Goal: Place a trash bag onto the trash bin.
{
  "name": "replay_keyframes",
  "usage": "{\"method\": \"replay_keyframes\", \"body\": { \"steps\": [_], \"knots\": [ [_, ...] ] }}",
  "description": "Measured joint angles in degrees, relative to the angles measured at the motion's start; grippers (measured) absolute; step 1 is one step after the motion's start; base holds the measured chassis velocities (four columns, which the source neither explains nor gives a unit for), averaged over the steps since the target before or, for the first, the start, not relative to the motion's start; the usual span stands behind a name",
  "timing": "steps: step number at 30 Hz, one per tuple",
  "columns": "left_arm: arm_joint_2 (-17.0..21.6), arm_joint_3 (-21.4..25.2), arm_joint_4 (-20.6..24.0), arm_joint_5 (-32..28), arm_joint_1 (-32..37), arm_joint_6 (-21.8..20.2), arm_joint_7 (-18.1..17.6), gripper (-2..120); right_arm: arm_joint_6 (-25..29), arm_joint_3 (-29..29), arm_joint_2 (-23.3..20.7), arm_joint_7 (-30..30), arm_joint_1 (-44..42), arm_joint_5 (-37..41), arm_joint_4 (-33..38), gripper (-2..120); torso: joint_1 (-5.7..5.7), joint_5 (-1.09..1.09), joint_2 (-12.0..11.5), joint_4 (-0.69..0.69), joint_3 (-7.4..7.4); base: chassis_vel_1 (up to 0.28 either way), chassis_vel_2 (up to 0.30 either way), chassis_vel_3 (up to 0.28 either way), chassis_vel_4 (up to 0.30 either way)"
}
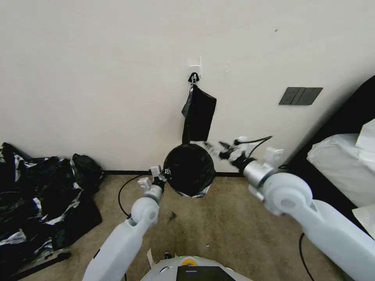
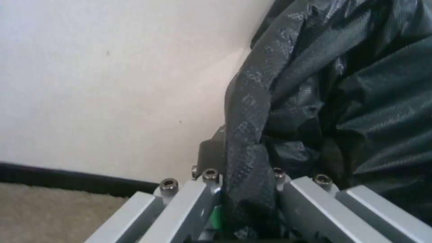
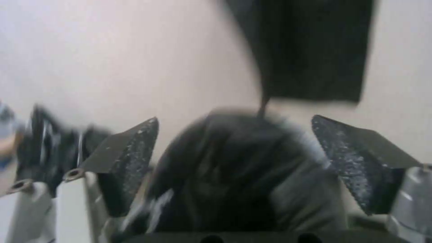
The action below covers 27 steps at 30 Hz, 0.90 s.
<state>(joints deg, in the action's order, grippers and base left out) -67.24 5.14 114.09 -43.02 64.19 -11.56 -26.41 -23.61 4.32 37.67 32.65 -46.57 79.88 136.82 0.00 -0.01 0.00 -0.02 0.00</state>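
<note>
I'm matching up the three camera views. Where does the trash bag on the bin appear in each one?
Head view: the trash bag sits centre, below the hanging bundle of bags.
Left wrist view: its edge, pinched in the left gripper.
Right wrist view: centre, between the right gripper fingers.
Shared landmark: the cream wall.

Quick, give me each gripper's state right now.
Left gripper: shut on the trash bag, at its bunched edge.
Right gripper: open, holding nothing, beside the bag-covered trash bin.
</note>
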Motion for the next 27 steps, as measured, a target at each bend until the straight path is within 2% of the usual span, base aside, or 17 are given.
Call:
{"method": "replay_keyframes", "body": {
  "steps": [1,2,4,5,6,7,9,10,11,13,14,17,19,21,23,27],
  "knots": [
    [-0.22,-0.60,-0.07,2.11,0.00,-0.07,-0.30,1,-1.19,-3.32,1.02,2.59,1.94,0.19,-0.02,78,0.00,0.01,0.00,0.02,0.00,0.000,0.000,0.000,0.000],
    [-0.22,-0.60,-0.07,2.11,0.00,-0.07,-0.30,1,-1.19,-3.32,1.02,2.59,1.94,0.19,-0.02,78,0.00,0.01,0.00,0.02,0.00,0.000,0.000,0.000,0.000],
    [-0.65,-1.83,-0.12,5.55,0.12,-0.08,-0.90,1,-3.58,-11.15,5.03,11.65,6.11,2.36,-1.33,68,0.00,0.01,0.00,0.03,0.00,0.000,0.000,0.000,0.000],
    [-0.83,-2.20,-0.11,6.59,0.22,-0.05,-1.06,1,-3.91,-13.49,6.74,14.98,7.37,3.68,-1.99,65,0.00,0.02,0.00,0.03,0.00,0.000,0.000,0.000,0.000],
    [-0.83,-2.20,-0.11,6.59,0.22,-0.05,-1.06,1,-3.91,-13.49,6.74,14.98,7.37,3.68,-1.99,65,0.00,0.02,0.00,0.03,0.00,0.000,0.000,0.000,0.000],
    [-1.07,-2.73,0.01,8.32,0.45,0.06,-1.51,1,-4.09,-17.23,10.11,20.79,9.56,6.02,-3.37,58,0.00,0.01,0.00,0.04,0.00,0.000,0.000,0.000,0.000],
    [-1.15,-3.11,0.38,10.03,0.70,0.17,-1.89,1,-4.06,-19.96,13.03,25.79,11.38,7.80,-5.03,50,0.00,-0.01,0.00,0.04,0.00,0.000,0.000,0.000,0.000],
    [-1.15,-3.11,0.38,10.03,0.70,0.17,-1.89,1,-4.06,-19.96,13.03,25.79,11.38,7.80,-5.03,50,0.00,-0.01,0.00,0.04,0.00,0.000,0.000,0.000,0.000],
    [-1.20,-3.30,0.93,11.55,0.96,0.30,-2.01,1,-3.67,-21.89,14.95,29.52,12.75,8.54,-6.42,44,0.00,-0.01,0.00,0.03,0.00,0.000,0.000,0.000,0.000],
    [-1.14,-3.43,1.43,13.29,1.35,0.81,-2.00,1,-3.02,-23.49,16.67,33.13,14.02,9.04,-8.08,35,0.00,0.00,0.00,0.01,0.00,0.000,0.000,0.000,0.000],
    [-1.14,-3.43,1.43,13.29,1.35,0.81,-2.00,1,-3.02,-23.49,16.67,33.13,14.02,9.04,-8.08,35,0.00,0.00,0.00,0.01,0.00,0.000,0.000,0.000,0.000],
    [-1.11,-3.66,2.53,16.50,2.60,1.90,-1.78,1,-1.38,-26.04,20.37,38.16,15.80,8.84,-12.49,18,0.00,0.00,0.00,0.01,0.00,0.000,0.000,0.000,0.000],
    [-1.11,-3.75,2.78,17.04,3.02,2.12,-1.63,1,-0.98,-26.40,21.28,38.96,16.16,8.64,-13.71,15,0.00,0.01,0.00,0.02,0.00,0.000,0.000,0.000,0.000],
    [-1.17,-3.83,3.37,17.93,3.78,2.47,-1.42,1,-0.27,-26.93,23.48,40.37,16.93,8.37,-16.67,5,0.00,0.00,0.00,0.02,0.00,0.000,0.000,0.000,0.000],
    [-1.23,-3.83,3.66,18.24,4.10,2.64,-1.31,1,-0.04,-27.25,24.46,40.72,17.27,8.32,-18.07,0,0.00,0.00,0.00,0.02,0.00,0.000,0.000,0.000,0.000],
    [-1.39,-3.80,4.51,18.68,4.75,2.78,-1.08,1,0.32,-27.79,26.77,41.57,17.78,7.95,-21.69,0,0.00,0.01,0.00,0.02,0.00,0.000,0.000,0.000,0.000]
  ]
}}
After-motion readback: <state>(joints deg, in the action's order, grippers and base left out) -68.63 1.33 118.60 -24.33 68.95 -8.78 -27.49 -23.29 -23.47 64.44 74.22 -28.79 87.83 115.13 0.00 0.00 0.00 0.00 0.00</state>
